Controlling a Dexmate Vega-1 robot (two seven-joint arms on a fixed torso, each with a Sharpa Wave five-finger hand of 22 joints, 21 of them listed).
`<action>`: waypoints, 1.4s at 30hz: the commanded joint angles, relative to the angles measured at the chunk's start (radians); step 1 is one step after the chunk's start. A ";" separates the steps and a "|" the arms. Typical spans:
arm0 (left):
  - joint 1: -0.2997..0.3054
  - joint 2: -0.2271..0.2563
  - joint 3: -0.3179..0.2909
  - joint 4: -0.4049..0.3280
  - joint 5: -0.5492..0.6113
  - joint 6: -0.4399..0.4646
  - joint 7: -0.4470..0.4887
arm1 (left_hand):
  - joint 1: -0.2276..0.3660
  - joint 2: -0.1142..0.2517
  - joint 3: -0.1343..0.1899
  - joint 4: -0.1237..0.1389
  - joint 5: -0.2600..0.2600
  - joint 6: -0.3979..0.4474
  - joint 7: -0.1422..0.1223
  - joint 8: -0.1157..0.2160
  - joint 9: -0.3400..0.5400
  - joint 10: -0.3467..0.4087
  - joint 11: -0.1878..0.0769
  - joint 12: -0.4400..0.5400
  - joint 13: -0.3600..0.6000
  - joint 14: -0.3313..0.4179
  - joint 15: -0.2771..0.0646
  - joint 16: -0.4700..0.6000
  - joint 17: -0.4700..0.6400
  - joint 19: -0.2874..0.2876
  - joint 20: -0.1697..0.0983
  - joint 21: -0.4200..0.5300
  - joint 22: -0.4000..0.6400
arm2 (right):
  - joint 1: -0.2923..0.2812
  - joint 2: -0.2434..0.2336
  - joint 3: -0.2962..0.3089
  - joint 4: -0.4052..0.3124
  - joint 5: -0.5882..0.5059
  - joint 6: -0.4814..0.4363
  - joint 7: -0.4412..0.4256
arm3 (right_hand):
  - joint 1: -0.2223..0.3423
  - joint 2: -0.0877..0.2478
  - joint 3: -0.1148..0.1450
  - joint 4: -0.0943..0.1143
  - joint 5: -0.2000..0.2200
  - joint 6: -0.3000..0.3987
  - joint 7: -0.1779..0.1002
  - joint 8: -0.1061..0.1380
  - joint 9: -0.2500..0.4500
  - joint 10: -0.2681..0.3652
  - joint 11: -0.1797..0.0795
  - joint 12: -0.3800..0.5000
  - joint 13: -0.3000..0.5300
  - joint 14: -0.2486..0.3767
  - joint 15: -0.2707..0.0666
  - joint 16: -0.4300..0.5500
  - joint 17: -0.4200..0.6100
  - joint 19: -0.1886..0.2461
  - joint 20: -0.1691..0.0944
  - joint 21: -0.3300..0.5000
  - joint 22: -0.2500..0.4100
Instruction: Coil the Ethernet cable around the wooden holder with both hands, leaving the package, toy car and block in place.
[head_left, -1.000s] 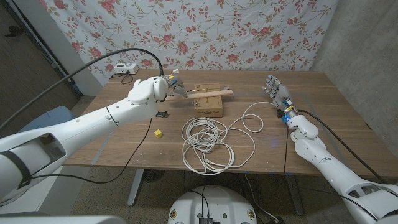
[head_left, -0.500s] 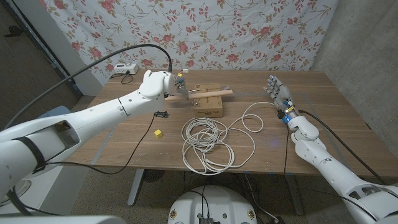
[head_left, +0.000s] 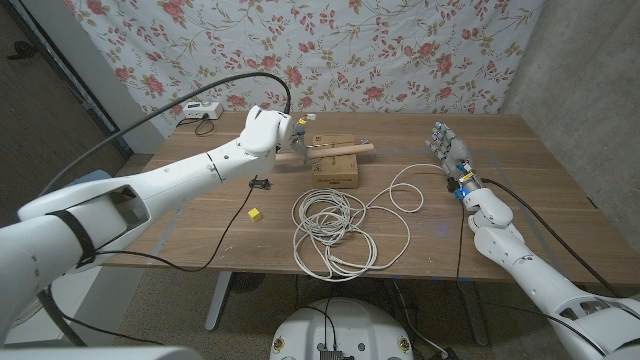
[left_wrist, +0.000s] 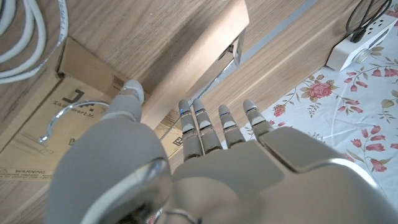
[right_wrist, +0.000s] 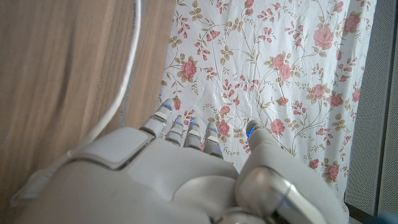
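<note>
Both hands are spreading empty: the left hand is hovering over the wooden holder, the right hand is waiting apart. A clumsy grab risks shoving the package beneath

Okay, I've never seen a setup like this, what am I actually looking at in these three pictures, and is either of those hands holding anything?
It is a white two-armed robot with human-like hands at a brown wooden table. One picture looks down from a camera on its head. The other two come from cameras on its wrists, looking along the palm of each hand, so those views appear turned.

On the table lie a loose white Ethernet cable, a flat cardboard package with a light wooden holder bar across it, a small yellow block and a small dark toy car.

The left hand reaches over the holder with its fingers spread; it grips nothing yet. The right hand waits open near the cable's far loop, empty too.
</note>
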 joint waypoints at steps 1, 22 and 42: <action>0.021 -0.042 -0.027 0.035 0.060 -0.067 -0.022 | 0.016 0.001 -0.007 0.001 0.008 0.011 0.000 0.001 0.002 0.022 -0.001 0.008 0.003 0.019 0.000 0.009 0.000 0.012 0.001 -0.002 0.001 | 0.018 0.009 0.000 0.036 -0.001 0.015 0.010 | -0.004 -0.005 0.004 -0.001 0.003 0.013 0.001 0.007 0.003 0.008 -0.003 0.006 0.005 0.011 0.005 0.006 0.002 0.008 0.002 0.005 0.002; 0.077 -0.079 -0.045 -0.008 0.255 -0.048 -0.059 | 0.012 -0.002 -0.098 0.022 0.025 0.171 0.032 0.086 0.044 0.187 0.000 0.092 0.085 0.064 0.028 -0.018 0.000 -0.010 0.020 -0.036 0.002 | 0.050 0.024 0.003 0.107 -0.007 0.069 0.034 | -0.011 -0.005 0.004 -0.001 0.004 0.013 -0.004 0.006 0.003 0.021 -0.001 0.009 0.005 0.031 0.006 0.012 0.002 0.022 0.002 0.009 0.002; 0.086 -0.190 -0.014 0.121 0.532 -0.079 -0.237 | -0.023 0.003 -0.126 0.038 0.035 0.183 0.040 0.071 0.017 0.288 0.003 0.080 0.061 0.149 -0.003 0.001 -0.008 0.020 0.000 -0.038 0.002 | 0.023 0.019 0.029 0.088 0.002 0.148 0.040 | -0.020 -0.006 0.005 0.000 0.007 0.020 -0.011 0.008 0.004 0.044 -0.003 0.015 0.006 0.074 0.007 0.022 0.002 0.053 0.000 0.018 0.002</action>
